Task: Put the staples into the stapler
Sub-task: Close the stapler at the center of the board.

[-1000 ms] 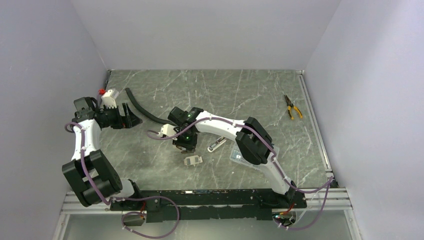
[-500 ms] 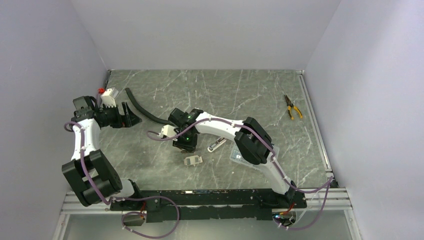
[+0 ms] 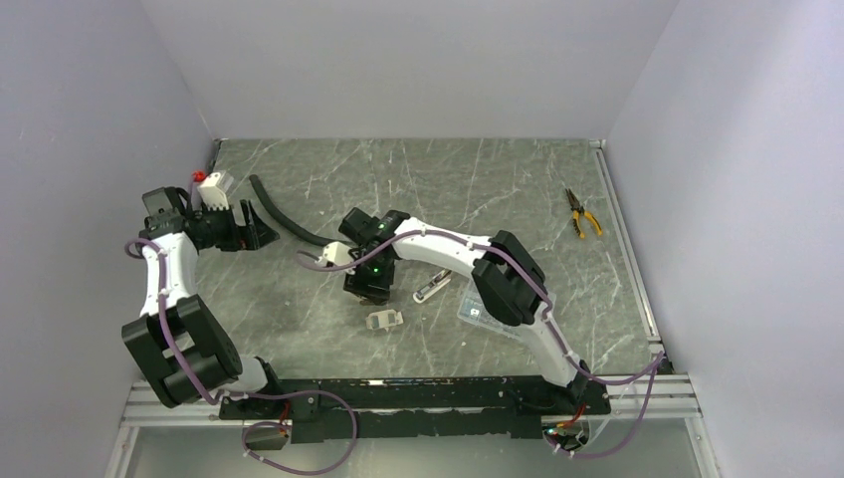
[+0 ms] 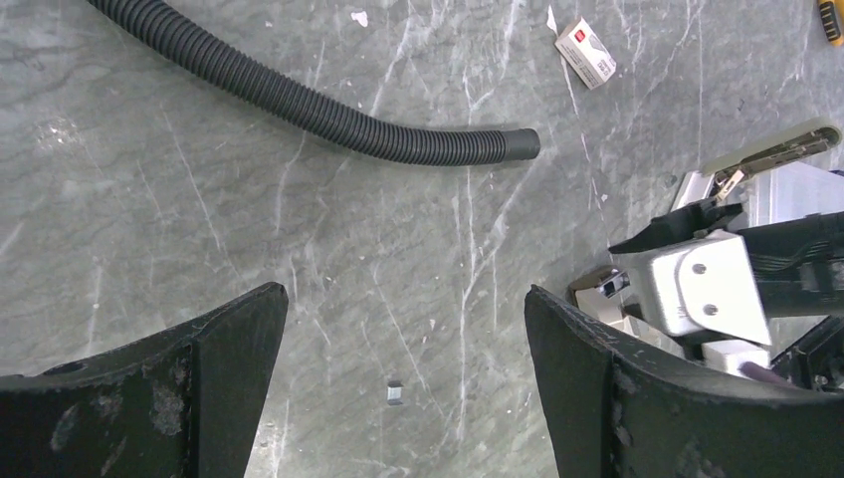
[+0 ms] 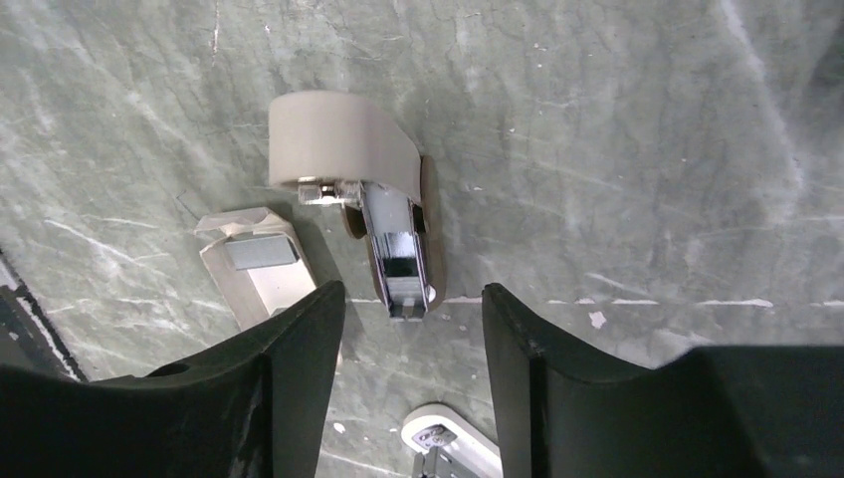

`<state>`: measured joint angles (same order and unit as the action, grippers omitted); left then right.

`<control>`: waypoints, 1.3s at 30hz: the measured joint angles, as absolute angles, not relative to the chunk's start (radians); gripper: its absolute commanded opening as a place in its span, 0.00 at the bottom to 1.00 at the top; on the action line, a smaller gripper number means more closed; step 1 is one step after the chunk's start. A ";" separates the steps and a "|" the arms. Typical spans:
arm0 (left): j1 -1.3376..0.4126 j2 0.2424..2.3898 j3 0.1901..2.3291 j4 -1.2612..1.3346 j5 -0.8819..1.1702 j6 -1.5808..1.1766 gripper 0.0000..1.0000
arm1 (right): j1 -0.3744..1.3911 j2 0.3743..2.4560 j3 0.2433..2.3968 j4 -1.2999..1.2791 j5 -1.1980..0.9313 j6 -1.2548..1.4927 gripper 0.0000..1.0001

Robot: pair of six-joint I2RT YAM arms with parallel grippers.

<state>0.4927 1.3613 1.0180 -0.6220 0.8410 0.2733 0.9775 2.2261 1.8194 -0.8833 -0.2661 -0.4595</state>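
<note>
The right gripper (image 5: 410, 299) stands partly open and grips nothing. The stapler (image 5: 343, 139) lies just ahead of it, silver channel exposed, the channel's end reaching between the fingertips without touching either. A small opened carton (image 5: 254, 267) sits beside one fingertip. The left gripper (image 4: 403, 299) gapes wide, empty, well apart.

Two staplers (image 5: 338, 139), one black hose (image 4: 299, 100), one pair of pliers (image 3: 582, 214), one open box (image 5: 259, 271), seemingly one red-and-white box (image 4: 585, 52).
</note>
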 measured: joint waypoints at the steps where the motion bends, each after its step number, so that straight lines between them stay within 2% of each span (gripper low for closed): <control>1: 0.493 1.361 1.020 -0.620 0.842 0.276 0.95 | 0.975 2.221 1.820 -0.884 -0.270 -0.459 0.59; 8: 0.494 1.363 1.020 -0.606 0.895 0.357 0.95 | 0.942 2.125 1.819 -0.881 -0.322 -0.458 0.59; 15: 0.467 1.400 1.039 -0.704 1.024 0.577 0.86 | 0.861 1.991 1.761 -0.844 -0.412 -0.452 0.59; 23: 0.253 1.401 1.041 -0.907 1.042 1.007 0.75 | 0.729 1.874 1.550 -0.760 -0.521 -0.460 0.57; 28: 0.125 1.392 0.985 -0.949 0.997 1.215 0.80 | 0.679 1.801 1.446 -0.726 -0.570 -0.472 0.56; 34: -0.015 1.392 0.944 -0.923 0.920 1.295 0.80 | 0.673 1.734 1.411 -0.680 -0.634 -0.477 0.55; 39: -0.112 1.392 0.885 -0.839 0.870 1.290 0.72 | 0.673 1.735 1.383 -0.587 -0.671 -0.427 0.50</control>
